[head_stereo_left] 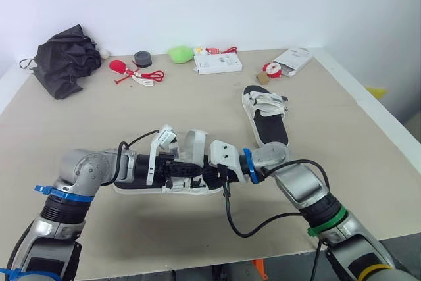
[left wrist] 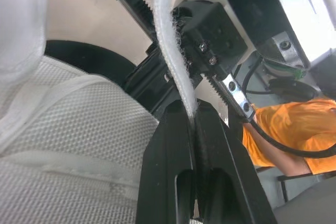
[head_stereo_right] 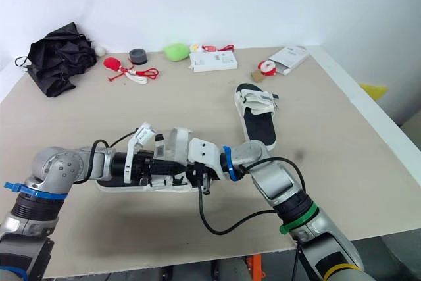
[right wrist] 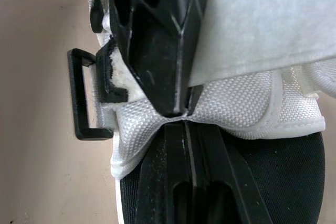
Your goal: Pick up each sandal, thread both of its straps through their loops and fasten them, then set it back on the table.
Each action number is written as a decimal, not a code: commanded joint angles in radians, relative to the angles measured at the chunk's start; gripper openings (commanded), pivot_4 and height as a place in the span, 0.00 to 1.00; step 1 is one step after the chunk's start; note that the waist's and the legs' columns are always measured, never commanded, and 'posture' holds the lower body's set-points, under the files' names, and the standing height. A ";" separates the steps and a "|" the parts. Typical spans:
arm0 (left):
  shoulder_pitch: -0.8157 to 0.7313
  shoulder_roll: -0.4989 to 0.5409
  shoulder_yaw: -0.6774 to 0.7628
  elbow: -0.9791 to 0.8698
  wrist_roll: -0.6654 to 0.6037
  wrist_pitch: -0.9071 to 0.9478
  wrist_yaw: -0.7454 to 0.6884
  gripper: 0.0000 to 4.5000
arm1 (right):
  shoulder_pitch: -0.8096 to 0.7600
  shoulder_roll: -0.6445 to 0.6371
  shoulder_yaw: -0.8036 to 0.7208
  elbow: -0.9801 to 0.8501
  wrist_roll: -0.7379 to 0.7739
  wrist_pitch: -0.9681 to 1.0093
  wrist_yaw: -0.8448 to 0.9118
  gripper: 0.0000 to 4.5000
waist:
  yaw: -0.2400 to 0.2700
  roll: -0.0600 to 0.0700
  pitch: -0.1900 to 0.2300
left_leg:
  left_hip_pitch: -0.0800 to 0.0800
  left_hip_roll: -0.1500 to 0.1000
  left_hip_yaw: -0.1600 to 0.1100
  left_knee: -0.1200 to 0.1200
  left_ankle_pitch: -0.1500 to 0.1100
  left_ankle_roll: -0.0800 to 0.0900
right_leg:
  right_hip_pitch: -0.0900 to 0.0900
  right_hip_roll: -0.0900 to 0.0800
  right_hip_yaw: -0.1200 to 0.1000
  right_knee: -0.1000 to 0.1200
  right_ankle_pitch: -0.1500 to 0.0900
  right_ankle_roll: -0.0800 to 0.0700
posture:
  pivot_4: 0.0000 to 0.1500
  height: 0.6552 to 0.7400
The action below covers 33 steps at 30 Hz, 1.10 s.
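Clearly both arms are working one shoe: the near sandal (head_stereo_left: 141,187) lies on the table (head_stereo_left: 342,162) close to the robot, with the two grippers meeting over its upper. The left gripper (left wrist: 193,109) is closed tight on the loose white strap (left wrist: 173,51), pinching its edge so the free end can be steered. The right gripper (right wrist: 181,115) is clamped on the webbing flap (right wrist: 241,103) just beside the black rectangular loop (right wrist: 84,94), probably to steady the upper and keep the loop standing clear of the fabric, open to the strap. The strap is not yet through the loop, so the step in hand looks like the threading itself. The near sandal's long axis runs across the table, from the robot's left to its right, roughly along the near edge; which end is the toe cannot be told, since the grippers cover the upper. The far sandal (head_stereo_left: 266,120) sits apart, further back and to the right, its long axis pointing away from the robot, straps bunched at its far end.
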 commanded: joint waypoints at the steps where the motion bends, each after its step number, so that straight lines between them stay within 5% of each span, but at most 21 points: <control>1: -0.047 -0.063 0.078 0.012 -0.069 0.074 0.075 0.01 | 0.024 -0.017 0.060 0.098 -0.070 0.036 -0.017 0.00 | 0.000 0.000 0.000 | 0.000 0.000 0.000 0.000 0.000 0.000 | 0.000 0.000 0.000 0.000 0.000 0.000 | 1.00 1.00; 7: -0.093 -0.104 0.204 0.022 -0.142 0.203 0.194 0.01 | 0.009 -0.011 0.066 0.117 -0.072 0.024 -0.010 0.00 | -0.002 -0.001 0.001 | -0.001 0.000 -0.001 0.002 0.000 0.001 | 0.000 0.001 0.000 0.000 0.003 0.004 | 1.00 1.00; 17: 0.118 -0.085 0.168 -0.167 -0.117 0.256 0.281 0.01 | 0.004 -0.007 0.069 0.129 -0.068 0.014 -0.009 0.00 | -0.015 0.000 0.000 | 0.000 0.001 -0.001 0.001 0.000 0.000 | 0.000 0.001 0.000 0.000 0.002 0.004 | 1.00 1.00; 33: 0.192 -0.118 0.088 -0.179 0.075 -0.050 0.273 0.01 | 0.005 -0.011 0.066 0.127 -0.065 0.014 -0.009 0.00 | -0.015 0.004 -0.004 | 0.009 -0.004 -0.004 0.001 -0.001 -0.002 | 0.003 -0.008 0.001 -0.002 0.001 0.001 | 1.00 1.00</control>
